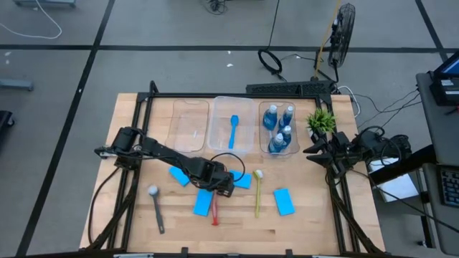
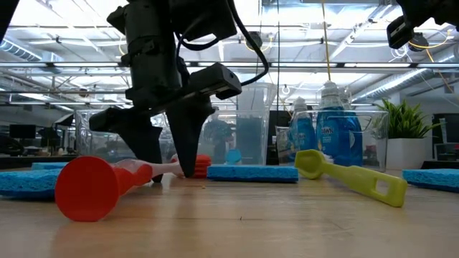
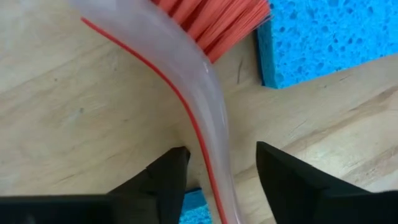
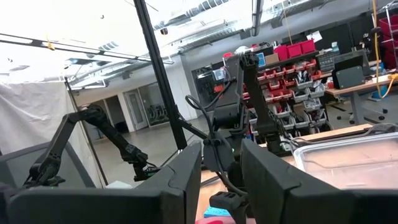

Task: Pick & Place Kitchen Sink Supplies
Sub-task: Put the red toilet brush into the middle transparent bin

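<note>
Overhead, the grey brush [image 1: 155,208] lies at the table's [image 1: 308,229] left front, round head away from the front edge, handle running toward it. Next along, a sponge [image 1: 179,176] sits flat beside the left arm, whose left gripper [image 1: 222,184] is down at mid-table over the red brush [image 1: 214,213]. That brush's long axis runs front to back: the bulbous red handle end points at the front edge, the orange-red bristles point toward the bins [image 1: 231,126]. In the left wrist view the 2 dark fingers [image 3: 163,180] stand apart on either side of its clear neck, which carries a thin red stripe; neither finger is seen pressing it. A second sponge [image 1: 203,203] lies touching the red brush's left side, and a third [image 1: 242,180], porous and square-cornered, sits just beside the gripper. The yellow-green brush [image 1: 257,192] lies parallel to the red one, pale head toward the bins. A fourth sponge [image 1: 284,201] rests flat further right. Behind, the blue brush [image 1: 233,131] lies lengthwise in the middle clear bin, head toward the back, and 4 blue bottles [image 1: 280,127] with silvery tops fill the right bin. A small plant [image 1: 320,120] stands at the table's right rear. The right gripper [image 1: 313,153] waits raised at the right edge, fingers a little apart on nothing.
</note>
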Motion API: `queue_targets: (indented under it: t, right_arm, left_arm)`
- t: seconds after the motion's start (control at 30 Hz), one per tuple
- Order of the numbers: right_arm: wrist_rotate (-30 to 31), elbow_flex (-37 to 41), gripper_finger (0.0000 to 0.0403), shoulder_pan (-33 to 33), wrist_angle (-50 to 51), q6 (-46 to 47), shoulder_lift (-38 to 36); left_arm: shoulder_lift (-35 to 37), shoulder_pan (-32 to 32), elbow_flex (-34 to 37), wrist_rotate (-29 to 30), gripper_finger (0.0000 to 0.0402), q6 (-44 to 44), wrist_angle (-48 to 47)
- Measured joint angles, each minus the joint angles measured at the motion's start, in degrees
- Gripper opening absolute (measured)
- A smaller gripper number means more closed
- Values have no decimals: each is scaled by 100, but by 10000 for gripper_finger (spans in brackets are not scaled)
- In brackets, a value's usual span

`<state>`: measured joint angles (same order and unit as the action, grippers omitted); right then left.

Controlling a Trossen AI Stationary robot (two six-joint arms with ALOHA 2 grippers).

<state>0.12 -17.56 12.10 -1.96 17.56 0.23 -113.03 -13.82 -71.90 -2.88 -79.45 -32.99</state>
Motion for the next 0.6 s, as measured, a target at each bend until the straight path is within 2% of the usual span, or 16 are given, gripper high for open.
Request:
queue_targets:
  t: [0.4, 0.6]
  right_arm:
    - [4, 0, 100, 0, -6, 0, 0]
    - [4, 0, 100, 0, -9, 0, 0]
  left_arm:
    - [-22, 68, 11, 14, 74, 111, 39]
    - [-25, 68, 11, 35, 57, 108, 55]
